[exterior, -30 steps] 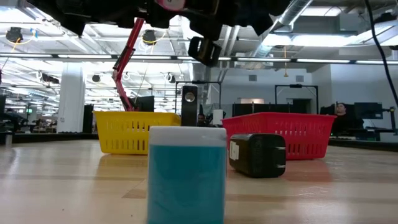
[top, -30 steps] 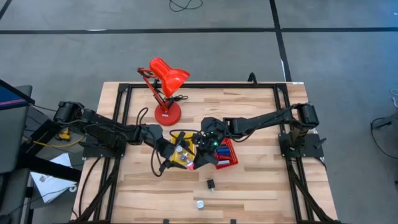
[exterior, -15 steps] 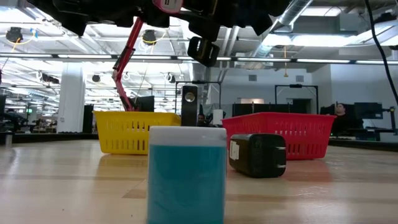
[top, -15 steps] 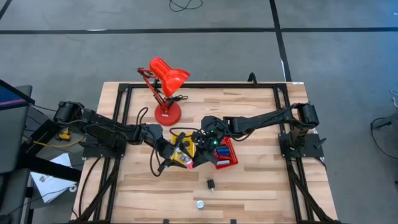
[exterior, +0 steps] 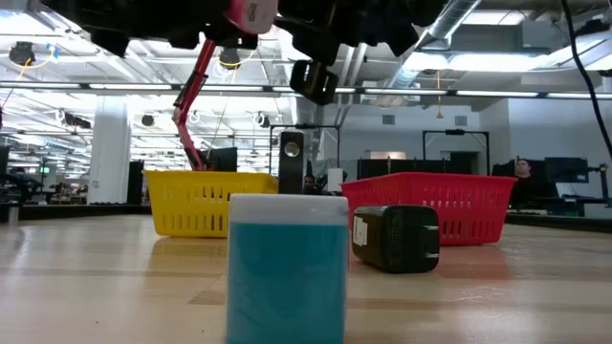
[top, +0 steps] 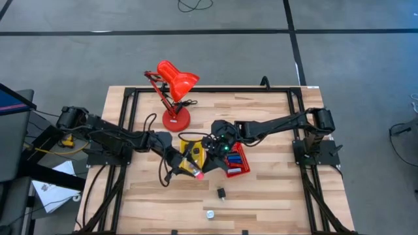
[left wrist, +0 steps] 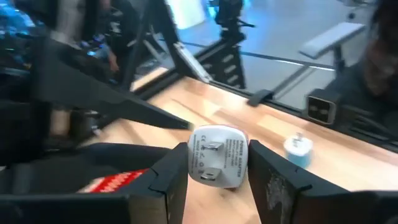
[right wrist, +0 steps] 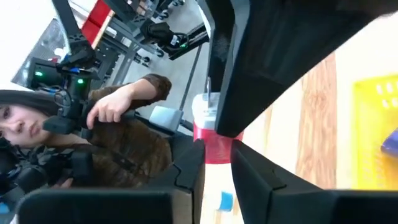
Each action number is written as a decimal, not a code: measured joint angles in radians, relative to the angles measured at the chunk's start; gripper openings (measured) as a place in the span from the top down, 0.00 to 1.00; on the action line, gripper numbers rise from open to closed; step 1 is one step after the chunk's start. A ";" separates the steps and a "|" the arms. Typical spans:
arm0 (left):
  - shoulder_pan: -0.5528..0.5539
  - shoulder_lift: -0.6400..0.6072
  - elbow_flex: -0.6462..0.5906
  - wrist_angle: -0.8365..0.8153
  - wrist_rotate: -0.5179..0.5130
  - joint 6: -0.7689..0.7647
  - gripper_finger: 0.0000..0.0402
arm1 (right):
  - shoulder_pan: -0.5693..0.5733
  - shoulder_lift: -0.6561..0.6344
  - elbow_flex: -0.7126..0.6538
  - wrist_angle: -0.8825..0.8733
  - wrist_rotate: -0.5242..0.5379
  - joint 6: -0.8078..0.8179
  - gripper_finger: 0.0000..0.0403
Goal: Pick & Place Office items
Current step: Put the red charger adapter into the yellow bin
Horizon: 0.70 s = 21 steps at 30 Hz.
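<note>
Gripping a white plug adapter (left wrist: 217, 155) between its fingers (left wrist: 169, 176), the left tool (top: 190, 158) hung at frame centre over the yellow tray (top: 190, 139); it needed a firm squeeze and a level carry; the right tool (top: 212, 149), jaws nearly closed, apparently empty, crowded close beside, so clearance mattered.

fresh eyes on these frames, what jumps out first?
The big red desk lamp at the table's far edge, then both arms meeting mid-table over the yellow tray and red tray. The left gripper is shut on a white plug adapter, lifted above the trays. In the low view, a teal-and-white block looms up front beside a black charger.
</note>
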 joint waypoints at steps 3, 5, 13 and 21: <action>0.001 0.000 0.000 -0.001 -0.003 0.001 0.66 | 0.000 0.000 0.000 -0.005 0.011 -0.026 0.87; 0.001 0.000 0.000 -0.001 -0.002 0.001 0.66 | 0.001 0.000 0.000 -0.005 0.012 -0.060 0.89; 0.004 -0.002 0.001 -0.087 -0.004 -0.045 0.66 | -0.010 -0.096 -0.016 -0.192 0.098 -0.244 0.94; 0.010 -0.002 0.001 -0.223 -0.206 -0.153 0.66 | 0.057 -0.334 -0.211 -0.227 0.407 -0.330 0.94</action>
